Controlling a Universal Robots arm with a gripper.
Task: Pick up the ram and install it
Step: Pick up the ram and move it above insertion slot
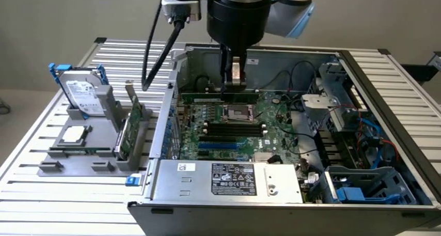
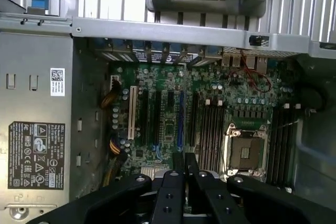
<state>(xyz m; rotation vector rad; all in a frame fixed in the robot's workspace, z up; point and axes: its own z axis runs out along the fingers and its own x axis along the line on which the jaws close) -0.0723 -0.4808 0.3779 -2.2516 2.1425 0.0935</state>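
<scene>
Where it hangs inside the open computer case point(image 1: 386, 127), the ram point(image 1: 206, 97) is level and edge-down, its long side running across the exterior view, just above the motherboard point(image 1: 276, 138) and apart from it. The gripper point(image 1: 234, 90) comes straight down from the arm and is clamped on the ram's upper edge, a little towards the exterior view's right of the stick's middle. In the wrist view the two black fingers point(image 2: 173, 182) stand nearly together. Below the stick sits the open processor socket point(image 1: 238, 112), and past that, nearer the camera, a row of black memory slots point(image 1: 234, 128), all of them bare. The wrist view has the same socket point(image 2: 245, 150) with dark slots on both sides of it. A silver power supply point(image 1: 227, 180) with a black label fills the near corner of the case. Outside the case, on the exterior view's left, a grey fixture point(image 1: 51, 166) on the slatted table point(image 1: 41, 200) holds a hard drive point(image 1: 82, 94) upright, a green expansion card point(image 1: 131, 128) on edge and a square silver processor chip point(image 1: 74, 135) lying flat
</scene>
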